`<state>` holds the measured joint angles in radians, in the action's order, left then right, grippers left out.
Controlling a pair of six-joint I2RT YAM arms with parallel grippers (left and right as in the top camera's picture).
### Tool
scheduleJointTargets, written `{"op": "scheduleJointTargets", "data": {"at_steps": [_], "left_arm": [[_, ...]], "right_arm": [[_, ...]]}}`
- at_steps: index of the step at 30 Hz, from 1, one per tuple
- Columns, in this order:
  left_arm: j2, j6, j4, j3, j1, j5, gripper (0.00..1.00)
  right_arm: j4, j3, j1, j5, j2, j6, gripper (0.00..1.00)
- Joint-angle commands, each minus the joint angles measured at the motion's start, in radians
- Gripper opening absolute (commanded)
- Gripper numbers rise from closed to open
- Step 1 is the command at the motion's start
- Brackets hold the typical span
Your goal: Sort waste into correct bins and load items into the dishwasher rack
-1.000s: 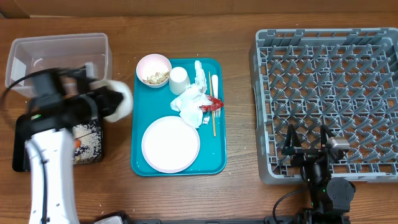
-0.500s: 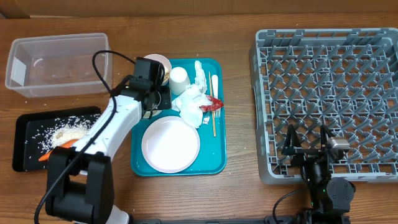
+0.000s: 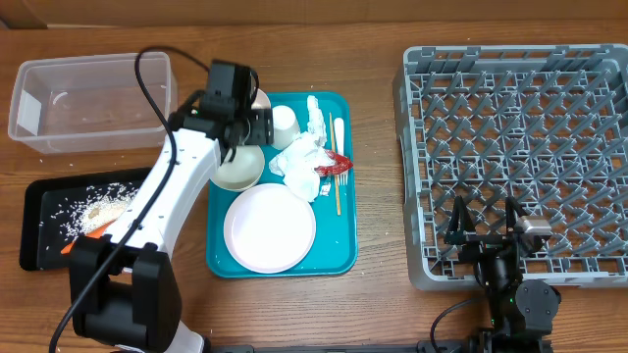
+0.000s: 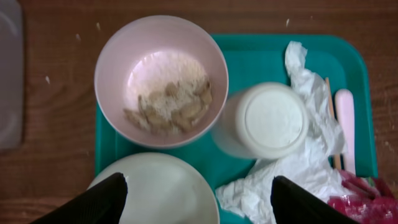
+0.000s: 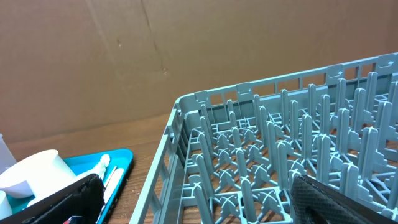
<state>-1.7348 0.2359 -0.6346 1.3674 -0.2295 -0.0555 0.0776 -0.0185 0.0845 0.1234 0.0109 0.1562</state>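
Left fingers (image 4: 93, 202) hang released over an empty bowl (image 4: 155, 193), scrap bowl (image 4: 161, 81) just ahead. Rice (image 3: 98, 208) and carrot (image 3: 69, 245) lie in the black tray (image 3: 29, 235); napkins (image 3: 299, 162), wrapper (image 3: 334, 167) and plate (image 3: 270, 227) wait unsorted; rack (image 3: 510, 147) bare. Right fingers (image 5: 62, 199) spread.

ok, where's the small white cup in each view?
Overhead: small white cup sits at the top of the teal tray, centre-left of frame.
Left wrist: cup centre-right, beside the bowl of scraps.
Right wrist: white shape at lower left, possibly it; cannot tell.
Landmark: the teal tray, in all three.
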Motion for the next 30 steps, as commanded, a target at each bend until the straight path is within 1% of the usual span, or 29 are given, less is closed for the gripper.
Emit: {"op": "scheduleJointTargets", "data": {"at_steps": [1,3,5,6,9,10,12,14,16,18,20,22,25,27,30], "left_arm": [[-0.008,-0.103,0.062,0.021,-0.004,-0.107,0.76],[-0.021,-0.101,0.085,0.021,0.005,-0.136,0.77],[-0.032,-0.039,0.094,0.022,0.031,-0.134,0.77],[-0.038,0.005,0.097,0.025,0.055,-0.103,0.76],[-0.051,0.019,0.079,0.064,0.101,0.006,0.77],[-0.061,0.029,0.053,0.09,0.115,0.039,0.78],[-0.114,0.034,-0.047,0.184,0.146,0.153,0.79],[-0.184,0.029,-0.149,0.281,0.156,0.181,0.79],[-0.254,0.001,-0.223,0.359,0.151,0.18,0.79],[-0.309,-0.004,-0.249,0.4,0.143,0.178,0.79],[-0.337,0.016,-0.237,0.403,0.143,0.166,0.79],[-0.356,0.049,-0.223,0.403,0.149,0.117,0.77],[-0.383,0.04,-0.222,0.403,0.153,0.03,0.76],[-0.399,0.009,-0.232,0.403,0.153,0.02,0.77],[-0.421,0.015,-0.238,0.402,0.153,0.023,0.77]], "right_arm": [[-0.005,0.01,0.002,-0.003,-0.008,-0.004,1.0],[-0.005,0.01,0.002,-0.003,-0.008,-0.004,1.0],[-0.005,0.01,0.002,-0.003,-0.008,-0.004,1.0],[-0.005,0.01,0.002,-0.003,-0.008,-0.004,1.0],[-0.005,0.01,0.002,-0.003,-0.008,-0.004,1.0],[-0.005,0.01,0.002,-0.003,-0.008,-0.004,1.0],[-0.005,0.01,0.002,-0.003,-0.008,-0.004,1.0],[-0.005,0.01,0.002,-0.003,-0.008,-0.004,1.0],[-0.005,0.01,0.002,-0.003,-0.008,-0.004,1.0],[-0.005,0.01,0.002,-0.003,-0.008,-0.004,1.0],[-0.005,0.01,0.002,-0.003,-0.008,-0.004,1.0],[-0.005,0.01,0.002,-0.003,-0.008,-0.004,1.0],[-0.005,0.01,0.002,-0.003,-0.008,-0.004,1.0],[-0.005,0.01,0.002,-0.003,-0.008,-0.004,1.0],[-0.005,0.01,0.002,-0.003,-0.008,-0.004,1.0]]}}
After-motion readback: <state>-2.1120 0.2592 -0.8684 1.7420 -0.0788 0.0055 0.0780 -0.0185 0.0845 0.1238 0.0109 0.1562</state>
